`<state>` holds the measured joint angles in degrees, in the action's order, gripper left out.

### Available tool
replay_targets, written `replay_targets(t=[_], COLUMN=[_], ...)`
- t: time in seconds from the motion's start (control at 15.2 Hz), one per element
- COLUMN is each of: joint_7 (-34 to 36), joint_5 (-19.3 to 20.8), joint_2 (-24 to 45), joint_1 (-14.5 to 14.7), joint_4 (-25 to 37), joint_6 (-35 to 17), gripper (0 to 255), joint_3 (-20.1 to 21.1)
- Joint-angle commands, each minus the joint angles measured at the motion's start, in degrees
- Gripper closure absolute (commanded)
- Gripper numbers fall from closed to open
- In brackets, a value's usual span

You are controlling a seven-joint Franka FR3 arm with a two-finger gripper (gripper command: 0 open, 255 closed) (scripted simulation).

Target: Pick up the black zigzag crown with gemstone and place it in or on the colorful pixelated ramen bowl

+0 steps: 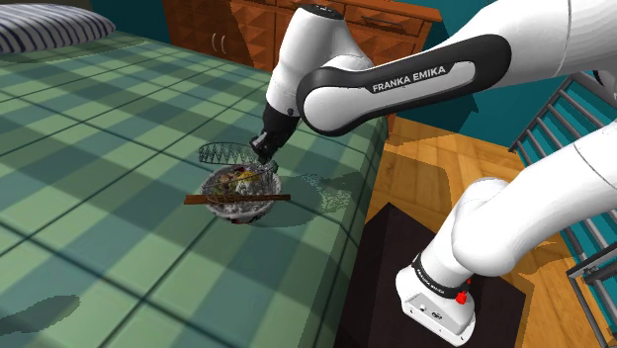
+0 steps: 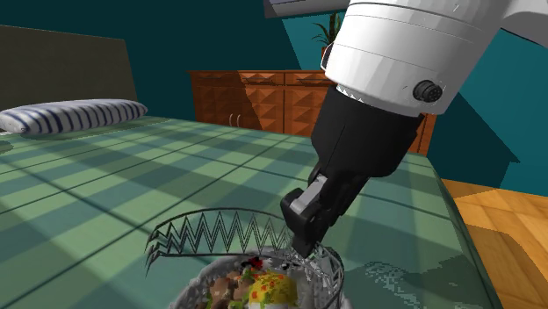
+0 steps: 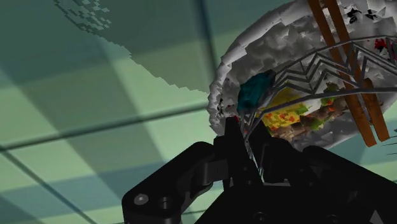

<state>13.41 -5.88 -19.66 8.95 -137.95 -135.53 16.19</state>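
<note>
The black zigzag crown is a thin wire band with a teal gemstone. It hangs tilted just above the far rim of the ramen bowl. My gripper is shut on the band's edge. In the second exterior view the crown juts out sideways from the gripper, over the bowl. In the wrist view the gripper clasps the crown above the bowl's grey-white wall. The bowl holds colourful pixelated food, and brown chopsticks lie across it.
The bowl rests on a bed with a green plaid cover, near its edge by the dark stand. A striped pillow lies far back. A wooden dresser stands behind the bed, and a metal railing stands beside the arm.
</note>
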Motion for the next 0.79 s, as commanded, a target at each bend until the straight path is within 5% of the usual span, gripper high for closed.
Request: replay_targets(t=[0.0, 0.07, 0.13, 0.46, 0.73], joint_7=[0.00, 0.00, 0.00, 0.00, -0.63], joint_5=[0.00, 0.00, 0.00, 0.00, -0.69], joint_2=[0.01, 0.01, 0.01, 0.01, -4.73], joint_1=[0.00, 0.00, 0.00, 0.00, 0.40], joint_4=[-0.01, -0.01, -0.01, -0.01, 3.01], joint_6=[-0.01, -0.01, -0.01, -0.01, 7.71], gripper=[255, 255, 0, 0, 0], joint_3=[0.00, 0.00, 0.00, 0.00, -1.07])
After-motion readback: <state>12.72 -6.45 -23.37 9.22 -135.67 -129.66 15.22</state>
